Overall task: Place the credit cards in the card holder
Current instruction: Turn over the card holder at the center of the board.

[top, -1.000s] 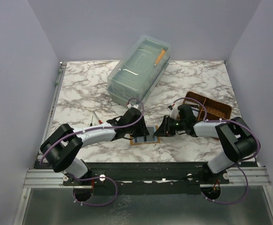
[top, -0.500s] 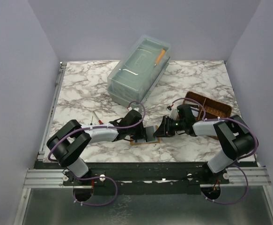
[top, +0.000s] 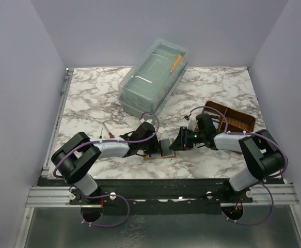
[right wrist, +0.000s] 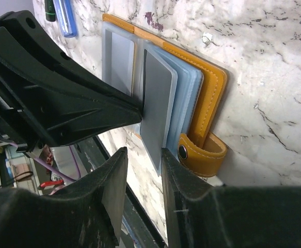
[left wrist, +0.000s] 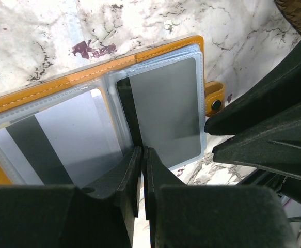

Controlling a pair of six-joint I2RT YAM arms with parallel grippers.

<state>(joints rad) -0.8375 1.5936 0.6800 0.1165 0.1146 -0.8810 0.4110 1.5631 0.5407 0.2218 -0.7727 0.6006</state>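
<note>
Since a second ago my left arm has sunk lower over the card holder (top: 157, 153) and its grip has narrowed. The left fingers (left wrist: 131, 175) are now clenched on the near edge of a grey card (left wrist: 165, 113) in a clear sleeve. The card holder lies open and flat on the marble worktop (top: 88, 103), between the two arms, with its snap tab (right wrist: 204, 155) toward the right arm. My right fingers (right wrist: 111, 186) stand parted around a sleeve page's edge; I cannot tell whether they grip it.

Top view: I see the card holder (top: 164, 149) largely hidden beneath left gripper (top: 157, 150) and right gripper (top: 174, 146); left wrist view crops its left end.
</note>
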